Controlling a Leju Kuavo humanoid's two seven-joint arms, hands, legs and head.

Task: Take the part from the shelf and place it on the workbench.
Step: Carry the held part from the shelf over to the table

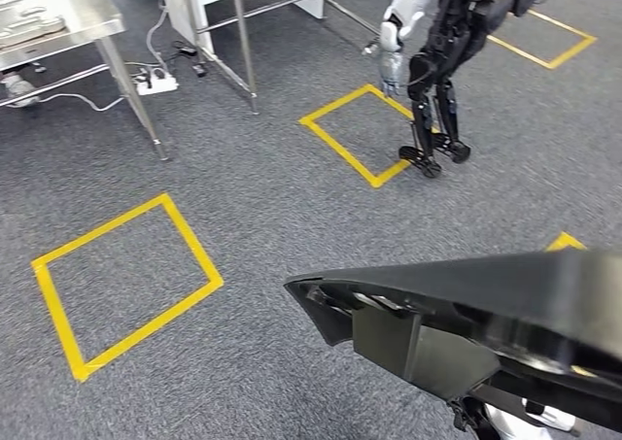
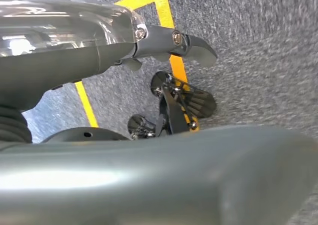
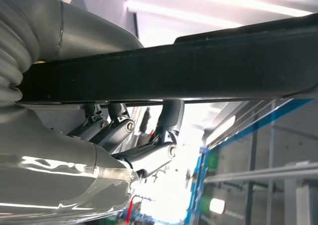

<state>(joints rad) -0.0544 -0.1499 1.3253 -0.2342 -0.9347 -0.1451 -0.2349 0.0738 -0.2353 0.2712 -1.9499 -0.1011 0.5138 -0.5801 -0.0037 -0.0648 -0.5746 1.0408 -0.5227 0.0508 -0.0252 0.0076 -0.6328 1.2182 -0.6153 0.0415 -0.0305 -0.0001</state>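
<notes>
You carry the part: a long, stiff black panel, probably light but unwieldy. Your right robot hand clamps its edge, fingers beneath. Left robot hand hangs, holding nothing. Grip nearer mid-length; the bench stands well ahead.

Part: long black plastic panel w/ glossy top, lying roughly level, carried low above grey carpet, clear of the desk.

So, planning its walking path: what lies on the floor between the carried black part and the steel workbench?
Head view: grey carpet with a yellow tape square between the black part and steel workbench.
</notes>
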